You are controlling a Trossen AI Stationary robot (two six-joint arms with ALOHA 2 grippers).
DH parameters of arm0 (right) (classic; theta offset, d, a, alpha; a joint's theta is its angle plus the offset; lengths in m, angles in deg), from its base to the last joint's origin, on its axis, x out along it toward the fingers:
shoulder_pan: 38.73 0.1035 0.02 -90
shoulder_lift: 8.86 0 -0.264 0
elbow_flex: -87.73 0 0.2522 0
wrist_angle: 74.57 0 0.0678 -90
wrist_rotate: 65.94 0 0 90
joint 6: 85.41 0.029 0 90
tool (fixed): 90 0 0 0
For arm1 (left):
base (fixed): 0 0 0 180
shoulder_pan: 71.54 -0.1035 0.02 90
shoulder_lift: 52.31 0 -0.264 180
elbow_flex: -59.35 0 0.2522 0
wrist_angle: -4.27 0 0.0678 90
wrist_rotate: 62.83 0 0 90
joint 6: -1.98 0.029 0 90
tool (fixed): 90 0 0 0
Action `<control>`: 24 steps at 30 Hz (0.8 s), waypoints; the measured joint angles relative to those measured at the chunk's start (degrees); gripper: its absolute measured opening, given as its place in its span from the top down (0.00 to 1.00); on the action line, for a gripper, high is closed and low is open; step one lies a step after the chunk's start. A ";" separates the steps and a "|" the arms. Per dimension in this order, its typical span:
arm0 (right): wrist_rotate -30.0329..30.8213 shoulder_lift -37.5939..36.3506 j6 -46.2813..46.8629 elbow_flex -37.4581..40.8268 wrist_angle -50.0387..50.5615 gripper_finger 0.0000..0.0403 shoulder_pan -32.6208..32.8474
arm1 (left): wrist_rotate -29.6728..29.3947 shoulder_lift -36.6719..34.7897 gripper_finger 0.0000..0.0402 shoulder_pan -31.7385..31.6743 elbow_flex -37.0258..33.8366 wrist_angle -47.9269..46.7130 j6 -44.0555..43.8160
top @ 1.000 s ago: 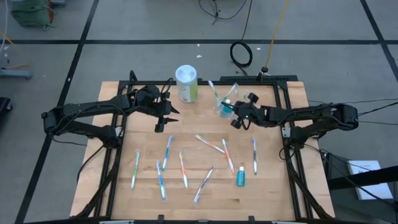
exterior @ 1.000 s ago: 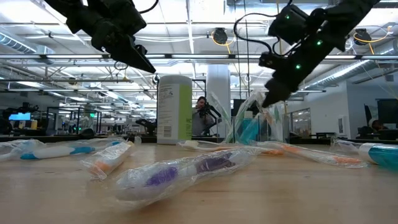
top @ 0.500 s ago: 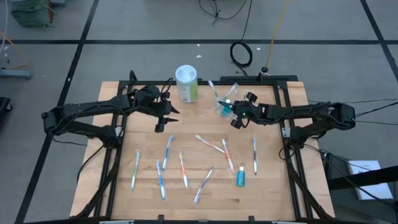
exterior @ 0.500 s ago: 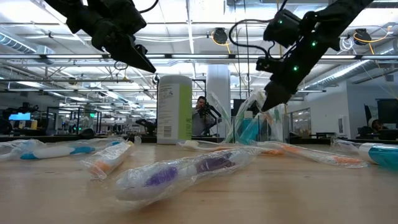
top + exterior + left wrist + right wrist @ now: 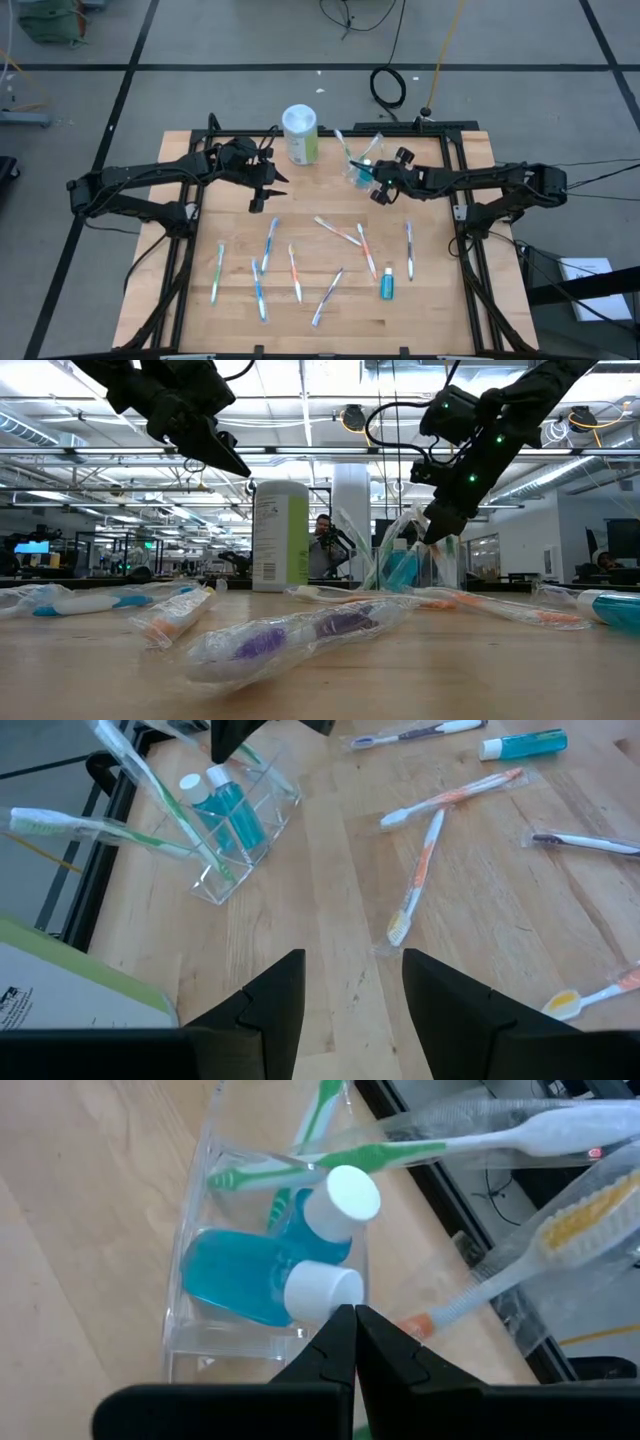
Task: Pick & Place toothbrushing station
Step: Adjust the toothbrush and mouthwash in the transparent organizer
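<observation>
1. You see a grey floor (image 5: 100, 40) around the wooden table (image 5: 430, 320), crossed by dark lines.
2. A coiled black cable (image 5: 388, 87) lies on the floor beyond the table, with a yellow cord (image 5: 443, 50) beside it.
3. In the low view you look into a large hall with ceiling pipes (image 5: 310, 452) and long strip lights (image 5: 25, 428).
4. A white column (image 5: 352, 510) stands behind the table.
5. A person (image 5: 323, 545) sits far back.
6. A lit screen (image 5: 30, 547) glows at the far side.
</observation>
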 joint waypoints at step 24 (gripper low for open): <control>-10.55 -0.02 -8.38 0.04 -9.97 1.00 0.00 | 0.00 0.00 0.56 0.00 0.00 -0.04 0.16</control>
